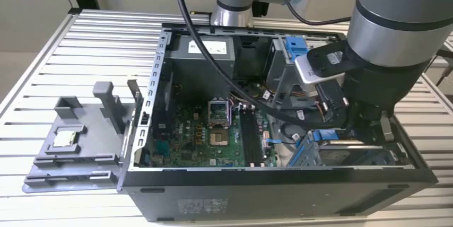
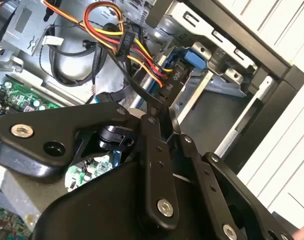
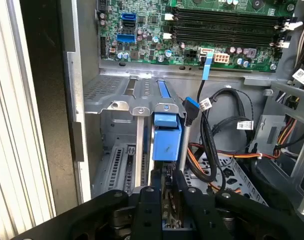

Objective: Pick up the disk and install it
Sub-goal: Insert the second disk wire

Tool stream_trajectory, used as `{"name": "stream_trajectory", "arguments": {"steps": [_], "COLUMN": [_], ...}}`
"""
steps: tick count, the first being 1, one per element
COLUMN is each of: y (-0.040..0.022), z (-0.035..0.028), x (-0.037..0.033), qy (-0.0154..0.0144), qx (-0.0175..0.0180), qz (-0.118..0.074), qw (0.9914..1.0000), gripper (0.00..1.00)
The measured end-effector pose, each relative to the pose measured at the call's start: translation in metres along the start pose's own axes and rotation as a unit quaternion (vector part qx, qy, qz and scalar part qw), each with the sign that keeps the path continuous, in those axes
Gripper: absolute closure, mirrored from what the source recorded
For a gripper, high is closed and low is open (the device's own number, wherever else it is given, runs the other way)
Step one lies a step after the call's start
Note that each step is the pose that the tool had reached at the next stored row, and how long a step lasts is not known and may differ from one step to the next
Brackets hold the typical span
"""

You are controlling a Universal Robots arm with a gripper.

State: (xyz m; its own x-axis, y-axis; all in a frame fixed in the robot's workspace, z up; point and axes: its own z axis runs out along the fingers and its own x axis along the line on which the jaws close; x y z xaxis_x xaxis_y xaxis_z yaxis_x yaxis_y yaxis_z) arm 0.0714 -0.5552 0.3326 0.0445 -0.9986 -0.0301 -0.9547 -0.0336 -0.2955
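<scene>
On the exterior view's left, a grey plastic fixture tray (image 1: 71,147) lies beside the open black metal computer case (image 1: 283,184). Inside the case's right corner, the black gripper (image 3: 164,187) is open at the blue-bracketed silver disk (image 3: 166,137), held edge-on in the grey metal drive cage (image 3: 117,105).

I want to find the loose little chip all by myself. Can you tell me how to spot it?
Find the open black computer case on the slatted metal table. Beside it, on the exterior view's left, lies a grey plastic tray with upright posts. The chip is the small square on it, the only shiny thing there.
</scene>
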Motion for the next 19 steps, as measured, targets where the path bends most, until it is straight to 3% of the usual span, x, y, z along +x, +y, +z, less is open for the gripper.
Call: {"name": "stream_trajectory", "arguments": {"steps": [8,15,19], "y": [-0.0064,-0.0083,-0.0106], "z": [-0.0205,-0.0269,-0.035], "x": [-0.0006,-0.0009,-0.0011], "qy": [0.0001,0.0001,0.0], "qx": [-0.0003,-0.0003,-0.0003], "qz": [0.0,0.0,0.0], "qw": [1.0,1.0,1.0], "gripper": [0.0,0.0,0.0]}}
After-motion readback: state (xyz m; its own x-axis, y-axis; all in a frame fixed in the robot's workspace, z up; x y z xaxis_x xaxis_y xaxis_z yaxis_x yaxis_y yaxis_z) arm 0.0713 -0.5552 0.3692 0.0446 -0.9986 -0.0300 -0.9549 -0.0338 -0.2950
